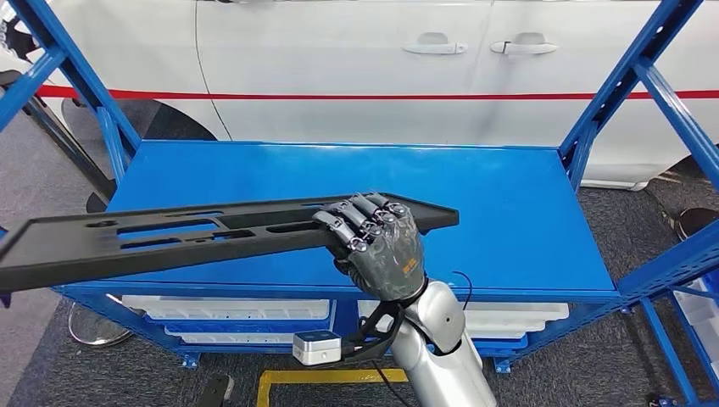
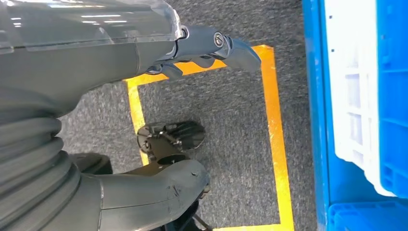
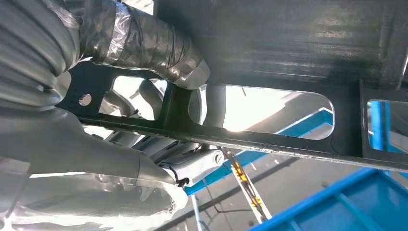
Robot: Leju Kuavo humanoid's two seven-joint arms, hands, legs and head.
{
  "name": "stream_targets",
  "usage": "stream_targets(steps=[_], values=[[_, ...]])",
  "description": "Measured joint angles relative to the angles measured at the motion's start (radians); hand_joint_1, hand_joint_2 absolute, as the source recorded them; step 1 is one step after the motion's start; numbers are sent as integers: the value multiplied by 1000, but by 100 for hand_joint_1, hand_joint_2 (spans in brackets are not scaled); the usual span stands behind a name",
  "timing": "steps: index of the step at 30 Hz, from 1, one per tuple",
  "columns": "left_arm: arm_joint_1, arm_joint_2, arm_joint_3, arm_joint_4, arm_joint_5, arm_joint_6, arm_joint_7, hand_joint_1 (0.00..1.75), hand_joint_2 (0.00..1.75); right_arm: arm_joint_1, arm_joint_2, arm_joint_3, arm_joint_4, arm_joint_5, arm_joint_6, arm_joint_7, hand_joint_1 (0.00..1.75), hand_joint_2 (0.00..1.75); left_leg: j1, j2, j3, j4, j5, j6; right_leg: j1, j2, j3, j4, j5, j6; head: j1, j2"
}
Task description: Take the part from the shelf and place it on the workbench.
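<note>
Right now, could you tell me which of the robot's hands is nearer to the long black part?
Right. The right hand grips the black part above the blue shelf; the left hand hangs low over the carpet, away from it.

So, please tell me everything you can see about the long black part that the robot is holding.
The black part is a long, flat, dull panel that looks like moulded plastic, with several long slots and a few small round holes. The right hand grips it near one end, fingers curled over its top, and that end comes to a blunt angled tip. It lies roughly level, slightly tilted, above the front of the blue shelf top. Its far end reaches out past the shelf's left side.
</note>
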State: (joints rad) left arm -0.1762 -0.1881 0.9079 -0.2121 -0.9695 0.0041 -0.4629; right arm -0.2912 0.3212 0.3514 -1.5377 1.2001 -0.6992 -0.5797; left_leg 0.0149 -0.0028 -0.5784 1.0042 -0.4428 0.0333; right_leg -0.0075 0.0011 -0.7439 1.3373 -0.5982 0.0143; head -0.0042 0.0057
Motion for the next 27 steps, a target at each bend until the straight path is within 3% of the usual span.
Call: stream_targets(steps=[1, 2, 4, 6, 8, 10, 11, 13, 15, 17, 19, 21, 23, 24, 25, 27], values=[[0, 0, 0, 0, 0, 0, 0, 0, 175, 1, 0, -1, 0, 0, 0, 0, 175, 175, 0, 0, 0, 0, 0, 0, 0, 0, 1, -2, 3, 0, 0, 0], [1, 0, 0, 0, 2, -1, 2, 0, 175, 2, 0, -4, -1, -2, 0, -2, 175, 175, 0, -1, 0, 2, -1, 0, -1, 0, 15, -32, 24, -1, 0, 0], [2, 0, 0, 0, 5, -6, 6, 0, 175, 5, 0, -11, -4, -10, 0, -8, 175, 175, 0, -3, 1, 7, -5, -3, -2, 0, 70, -144, 90, -5, 0, 0], [3, 0, 0, 0, 9, -9, 10, 0, 175, 11, 1, -20, -13, -16, 0, -17, 175, 175, -3, -4, -2, 16, -12, -18, -2, 1, 124, -262, 136, -17, 0, 0], [6, -1, 0, 0, 5, -11, 22, 0, 175, 22, 3, -34, -22, -24, 0, -29, 175, 175, -3, -3, -69, 162, -85, -43, -2, 1, 140, -302, 140, -36, 0, 0], [9, -1, 0, 0, -3, -10, 42, 0, 175, 31, 4, -46, -27, -36, 0, -39, 175, 175, 0, -3, -128, 292, -134, -56, -1, 0, 142, -304, 141, -47, 0, 0], [9, -1, -1, 0, -6, -9, 51, 0, 175, 33, 4, -50, -30, -41, 0, -43, 175, 175, 0, -3, -114, 261, -108, -54, -1, 1, 142, -304, 141, -47, 0, 0], [7, -1, -2, 0, -8, -6, 67, 0, 175, 36, 4, -57, -39, -47, 0, -49, 175, 175, -2, -3, -51, 129, -42, -43, 1, 2, 144, -303, 141, -45, 0, 0], [2, 1, -3, 0, -8, -4, 75, 0, 175, 38, 4, -61, -49, -51, 0, -52, 175, 175, -8, -3, -6, 31, -11, -30, 3, 3, 141, -301, 142, -39, 0, 0], [0, 2, -3, 0, -8, -3, 79, 0, 175, 39, 3, -64, -54, -52, 0, -54, 175, 175, -13, -4, -3, 15, -9, -23, 2, 3, 137, -302, 147, -29, 0, 0], [-2, 2, -4, 0, -9, -4, 81, 0, 175, 40, 3, -66, -61, -52, 0, -54, 175, 175, -7, -3, -2, 4, 1, -13, 2, 3, 134, -296, 140, -18, 0, 0], [-8, 2, -6, 0, -13, -4, 82, 0, 175, 40, 2, -68, -70, -52, 0, -53, 175, 175, -2, 1, -1, -8, 13, -2, 2, 3, 109, -234, 91, -9, 0, 0], [-14, 2, -9, 0, -18, -5, 85, 0, 175, 41, 1, -71, -74, -51, 0, -50, 175, 175, -4, 2, -8, -8, 17, 3, 0, 3, 60, -114, 22, -2, 0, 0], [-15, 2, -10, 0, -21, -6, 88, 0, 175, 42, 0, -72, -75, -49, 0, -46, 175, 175, -4, 3, -12, -6, 18, 3, -2, 3, 41, -63, 1, 0, 0, 0], [-17, 2, -11, 0, -23, -6, 90, 0, 175, 42, 0, -73, -75, -47, 0, -42, 175, 175, -4, 4, -17, -3, 20, 3, -4, 3, 38, -45, 0, 2, 0, 0], [-20, 2, -14, 0, -26, -6, 96, 0, 175, 42, 0, -73, -79, -40, 0, -36, 175, 175, -3, 4, -25, 6, 22, 1, -8, 1, 85, -114, 44, 3, 0, 0]])
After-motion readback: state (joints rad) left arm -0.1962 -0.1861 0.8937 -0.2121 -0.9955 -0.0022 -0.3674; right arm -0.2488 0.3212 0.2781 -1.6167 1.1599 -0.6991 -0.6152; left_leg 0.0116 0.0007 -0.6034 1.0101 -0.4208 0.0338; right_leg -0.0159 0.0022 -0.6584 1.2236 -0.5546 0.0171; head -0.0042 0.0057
